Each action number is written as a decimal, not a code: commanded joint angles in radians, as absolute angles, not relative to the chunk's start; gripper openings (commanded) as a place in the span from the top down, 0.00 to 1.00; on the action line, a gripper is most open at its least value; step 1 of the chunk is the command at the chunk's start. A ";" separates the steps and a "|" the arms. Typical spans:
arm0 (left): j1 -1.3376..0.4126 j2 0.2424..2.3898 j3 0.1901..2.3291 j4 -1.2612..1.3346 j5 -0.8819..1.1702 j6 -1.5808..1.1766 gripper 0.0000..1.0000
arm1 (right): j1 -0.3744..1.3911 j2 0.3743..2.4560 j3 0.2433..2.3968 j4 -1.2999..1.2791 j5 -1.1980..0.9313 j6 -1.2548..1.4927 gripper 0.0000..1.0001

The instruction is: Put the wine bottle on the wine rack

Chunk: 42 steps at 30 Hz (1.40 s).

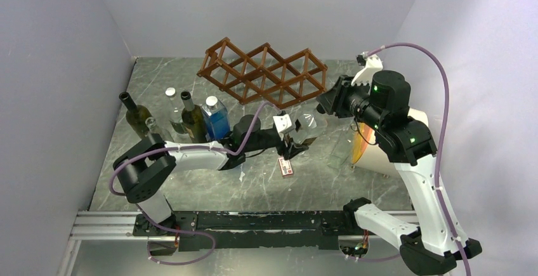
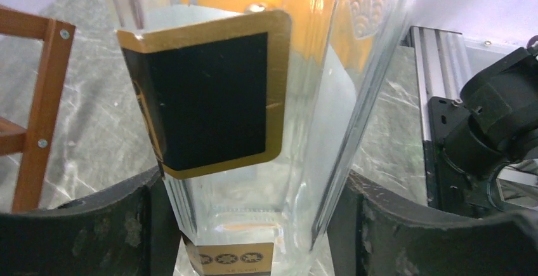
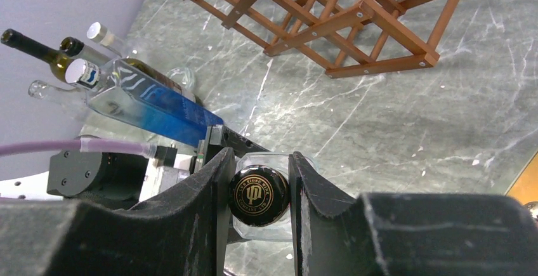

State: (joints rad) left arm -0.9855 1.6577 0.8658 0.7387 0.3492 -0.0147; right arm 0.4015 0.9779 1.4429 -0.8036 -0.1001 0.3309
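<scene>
The wine bottle [image 1: 307, 127] is clear glass with a black and gold label and a black cap, and my right arm holds it above the table. My left gripper [image 1: 290, 138] is closing on its lower body, and its fingers [image 2: 127, 225] are on both sides of the glass [image 2: 304, 130]. My right gripper [image 1: 323, 103] is shut on the neck, with the black cap [image 3: 259, 195] between its fingers [image 3: 212, 193]. The reddish-brown wine rack [image 1: 263, 73] stands just beyond the bottle at the back of the table. It also shows in the right wrist view [image 3: 330, 16] and at the left edge of the left wrist view [image 2: 44, 98].
Several bottles stand at the left: a dark green one [image 1: 135, 114], a clear one [image 1: 172, 112], an olive one [image 1: 191, 118] and a blue one [image 1: 216, 118]. A small red tag [image 1: 285, 167] lies on the table. A white and orange object [image 1: 371, 146] sits at the right.
</scene>
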 commanded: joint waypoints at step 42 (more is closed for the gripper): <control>-0.921 1.581 1.101 0.771 0.331 1.415 0.93 | 0.407 1.061 1.460 -1.068 -0.150 0.121 0.19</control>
